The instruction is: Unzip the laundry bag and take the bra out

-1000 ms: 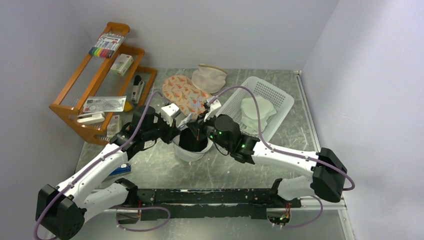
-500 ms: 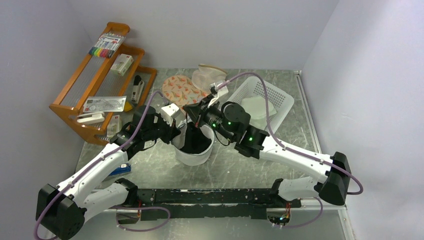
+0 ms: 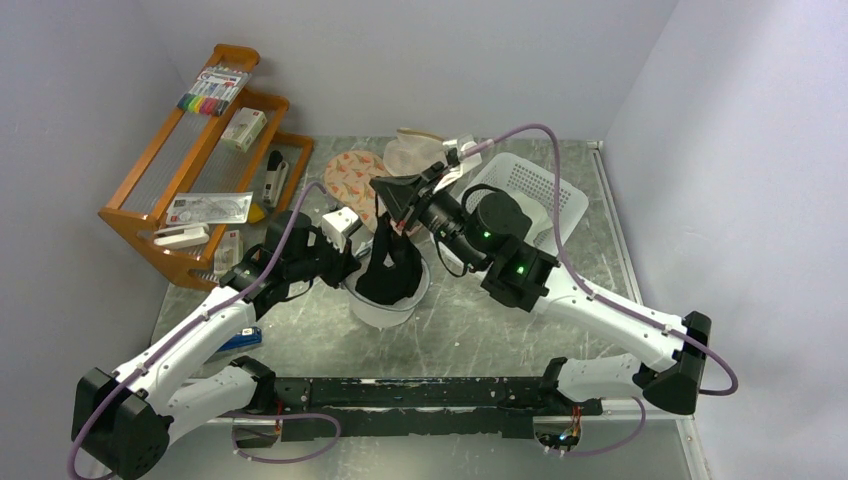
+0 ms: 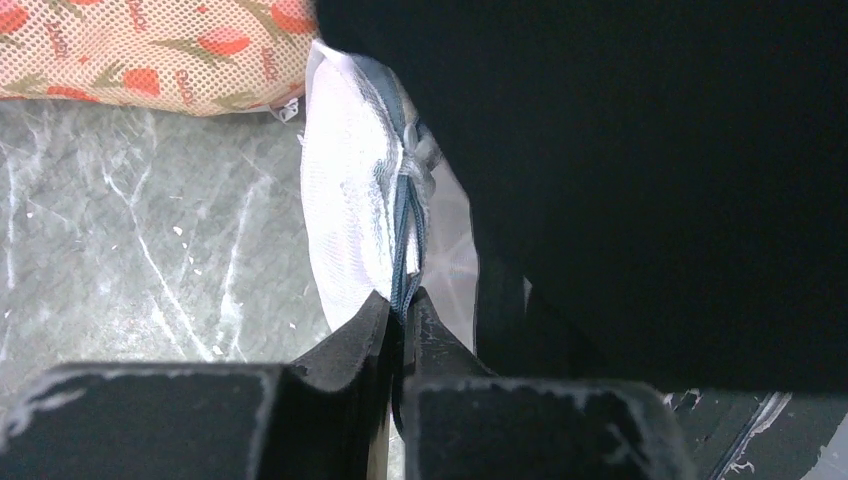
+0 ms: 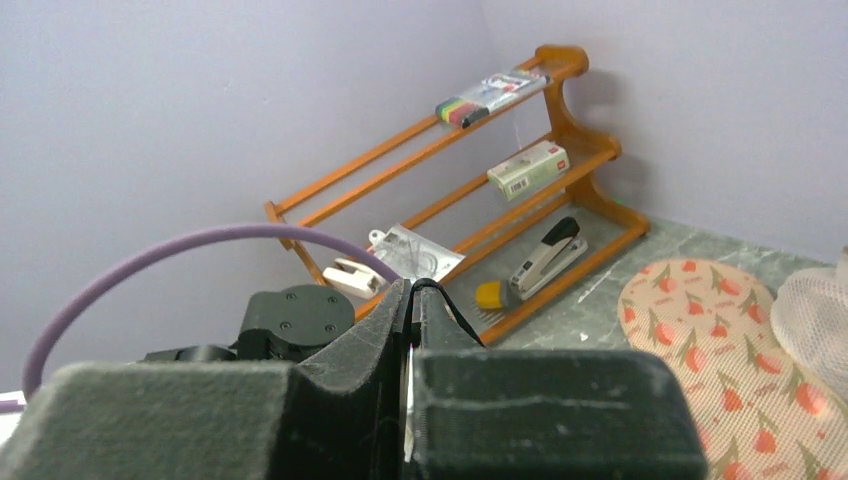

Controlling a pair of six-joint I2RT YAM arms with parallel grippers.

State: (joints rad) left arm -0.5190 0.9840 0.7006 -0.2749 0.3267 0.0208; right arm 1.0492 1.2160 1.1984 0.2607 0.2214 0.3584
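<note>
Pinching the laundry bag (image 3: 380,312) by its dark zip rim, the left gripper (image 4: 403,305) anchors it against rising. Above the bag, the right gripper (image 5: 411,300), clenched on a thin strap, holds the bra (image 3: 390,275) half out of its mouth.

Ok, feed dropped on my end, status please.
Left gripper shut on laundry bag rim. Right gripper shut on bra strap, held high. Bra hanging, lower end in the bag mouth. Floral pouch behind, not blocking.
</note>
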